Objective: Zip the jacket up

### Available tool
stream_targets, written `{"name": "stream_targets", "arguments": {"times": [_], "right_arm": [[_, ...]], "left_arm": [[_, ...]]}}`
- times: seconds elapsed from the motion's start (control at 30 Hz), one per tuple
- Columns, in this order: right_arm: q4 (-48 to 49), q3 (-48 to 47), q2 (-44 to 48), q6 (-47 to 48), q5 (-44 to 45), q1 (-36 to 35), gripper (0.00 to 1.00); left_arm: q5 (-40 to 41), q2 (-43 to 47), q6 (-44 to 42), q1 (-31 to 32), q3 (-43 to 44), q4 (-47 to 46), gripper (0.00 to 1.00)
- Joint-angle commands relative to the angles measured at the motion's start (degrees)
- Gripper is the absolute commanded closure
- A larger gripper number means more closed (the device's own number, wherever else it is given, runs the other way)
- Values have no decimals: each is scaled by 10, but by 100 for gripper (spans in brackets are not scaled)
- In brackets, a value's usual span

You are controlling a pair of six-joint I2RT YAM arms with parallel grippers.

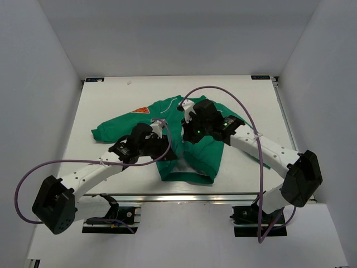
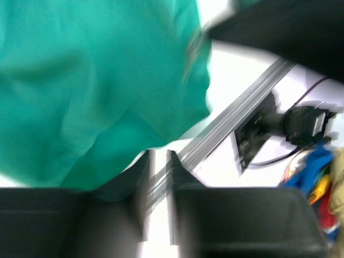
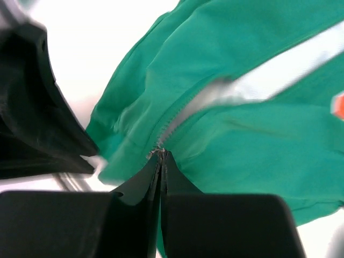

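A small green jacket (image 1: 195, 156) lay spread on a white table (image 1: 111, 95), chest up, under both grippers. An orange triangular patch (image 1: 141, 110) showed on the sleeve reaching away past the left gripper's (image 2: 159, 166) fingers.

In the right wrist view, the right gripper (image 3: 161, 158) had its two dark fingers (image 3: 134, 188) pressed flat together with no gap. Their tips sat right on the jacket's zip line (image 3: 177, 121). The teeth ran up and away from the tips, and green cloth bunched on either side. Beyond the tips, a pale strip (image 3: 285, 70) crossed the green fabric, and a speck of orange (image 3: 338, 105) sat at the far right edge.

The left wrist view was smeared by motion. The left gripper's fingers (image 2: 183, 180) stood a narrow slit apart. The jacket's lower edge hung just left of them and touched the left finger. No cloth was caught in the slit. Beyond and right of the fingers ran the table's metal edge rail (image 2: 231, 121), with a pile of coloured cloths (image 2: 314, 177) farther right.

From above, both grippers met over the jacket's front, close beside each other.
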State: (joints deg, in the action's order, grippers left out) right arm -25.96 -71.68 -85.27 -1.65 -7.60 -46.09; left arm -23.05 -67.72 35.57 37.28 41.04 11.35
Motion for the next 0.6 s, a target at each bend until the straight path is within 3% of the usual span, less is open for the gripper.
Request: {"name": "stream_targets", "arguments": {"times": [0.0, 0.03, 0.07, 0.17, 0.33, 0.57], "right_arm": [[37, -10, 45, -14, 3, 41, 100], [38, 16, 62, -27, -18, 40, 100], [40, 23, 68, -41, -61, 40, 100], [12, 10, 76, -67, -66, 40, 100], [-39, -41, 64, -80, -79, 47, 100], [-110, -144, -3, -103, -162, 115, 100]], "left_arm": [[35, 11, -12, 12, 13, 118, 61], [58, 15, -16, 12, 24, 112, 51], [103, 20, -31, 11, 33, 107, 34], [147, 57, -86, 13, 57, 82, 2], [179, 119, -171, 27, 62, 28, 2], [357, 99, -355, 171, 131, 44, 2]]}}
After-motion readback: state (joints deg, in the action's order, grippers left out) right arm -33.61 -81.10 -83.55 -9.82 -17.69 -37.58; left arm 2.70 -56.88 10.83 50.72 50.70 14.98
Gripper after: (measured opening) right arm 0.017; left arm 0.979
